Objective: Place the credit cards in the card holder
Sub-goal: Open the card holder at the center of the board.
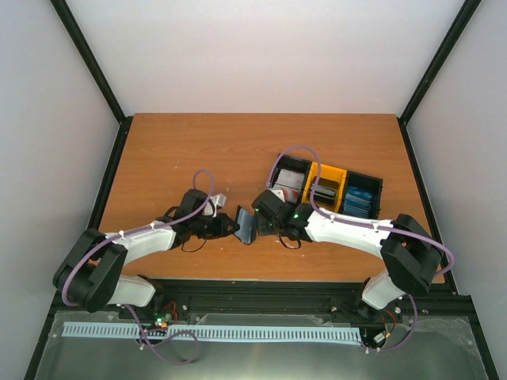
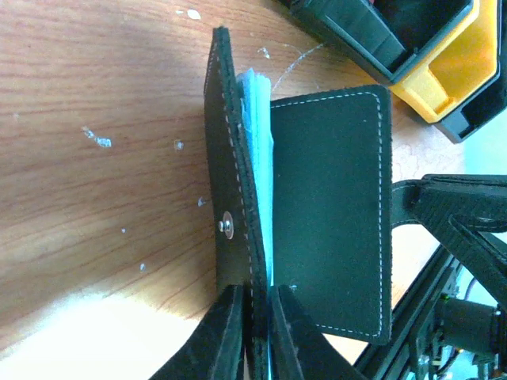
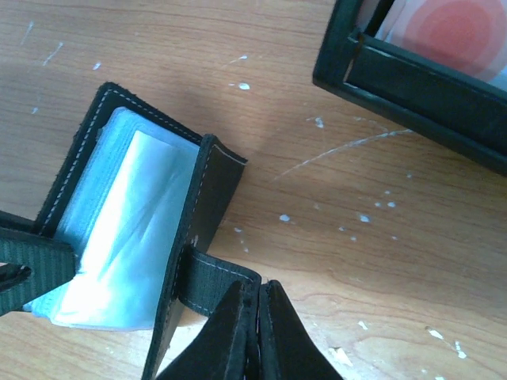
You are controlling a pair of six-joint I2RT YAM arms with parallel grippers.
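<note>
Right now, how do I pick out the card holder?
On the wooden table, look left of the row of black and yellow trays, near the front edge. The card holder is the black stitched wallet standing open, pale-blue layers inside; the trays are rigid plastic.

This is a robotics lab test cell, not a lived-in room. A scuffed wooden table (image 1: 198, 142) is boxed in by plain white walls (image 1: 261, 47) along its far, left and right edges, with black frame posts (image 1: 91, 59) rising from the two far corners. Along the near edge a black mounting rail (image 1: 261, 289) carries the left arm (image 1: 135, 241) and the right arm (image 1: 348, 229), both trailing purple cables (image 1: 293, 150). Below the rail run a white slotted cable duct (image 1: 214, 332) and bare sheet metal (image 1: 261, 360). Joined black and yellow plastic bins (image 1: 325, 186) sit toward the right edge.
</note>
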